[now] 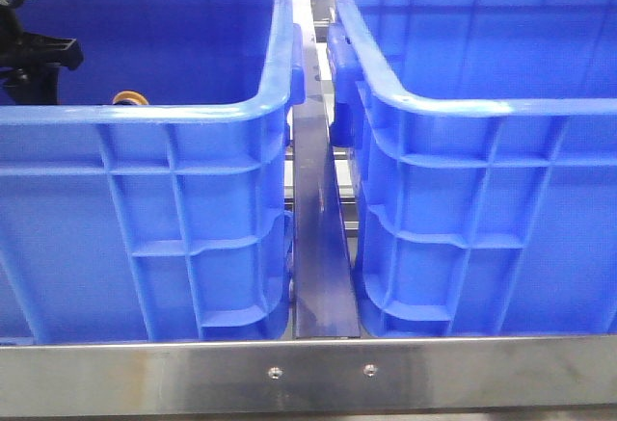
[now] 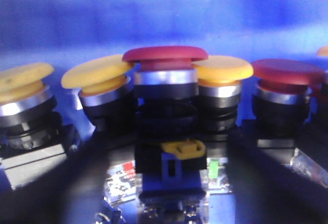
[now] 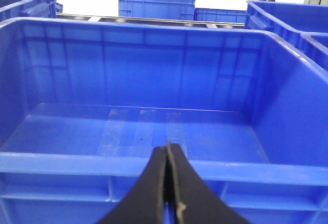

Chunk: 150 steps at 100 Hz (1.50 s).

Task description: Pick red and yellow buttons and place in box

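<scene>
Front view shows 2 blue crates side by side: the left crate stocks the buttons, and the right one, the box, looks bare, so it reads as the drop target. The left arm reaches down inside the left crate. Its wrist camera sits low before a row of buttons, a red button centred and a yellow button just beside it; whether that pincer is apart, I cannot tell. The right gripper hangs near the box's rim, fingers pressed together, holding nothing.
</scene>
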Motion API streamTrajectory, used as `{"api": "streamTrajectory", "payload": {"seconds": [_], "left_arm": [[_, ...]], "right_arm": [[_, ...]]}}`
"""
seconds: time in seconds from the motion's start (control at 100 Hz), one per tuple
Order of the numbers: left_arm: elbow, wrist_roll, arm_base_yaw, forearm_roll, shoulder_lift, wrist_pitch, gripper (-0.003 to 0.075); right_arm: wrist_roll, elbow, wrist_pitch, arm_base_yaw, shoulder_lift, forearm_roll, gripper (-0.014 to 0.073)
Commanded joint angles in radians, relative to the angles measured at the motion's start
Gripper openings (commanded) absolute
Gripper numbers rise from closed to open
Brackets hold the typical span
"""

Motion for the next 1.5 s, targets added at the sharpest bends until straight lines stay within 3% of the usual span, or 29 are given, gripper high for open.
{"api": "streamTrajectory", "payload": {"seconds": [0.0,0.21,0.53,0.92,1.2,1.49], "left_arm": [[-0.032,-0.002,-0.006,-0.005,-0.051,-0.022,0.0251],[-0.032,-0.002,-0.006,-0.005,-0.056,-0.022,0.0154],[-0.015,0.000,-0.011,-0.009,-0.166,-0.016,0.0153],[0.193,0.131,-0.042,-0.149,-0.440,-0.065,0.0153],[0.220,0.216,-0.202,-0.244,-0.523,-0.082,0.0153],[0.220,0.235,-0.450,-0.275,-0.525,-0.155,0.0153]], "right_arm": [[0.000,0.005,-0.082,-0.004,-0.023,-0.001,-0.0102],[0.000,0.005,-0.082,-0.004,-0.023,-0.001,-0.0102],[0.000,0.005,-0.082,-0.004,-0.023,-0.001,-0.0102],[0.000,0.005,-0.082,-0.004,-0.023,-0.001,-0.0102],[0.000,0.005,-0.082,-0.004,-0.023,-0.001,-0.0102],[0.000,0.005,-0.082,-0.004,-0.023,-0.001,-0.0102]]}}
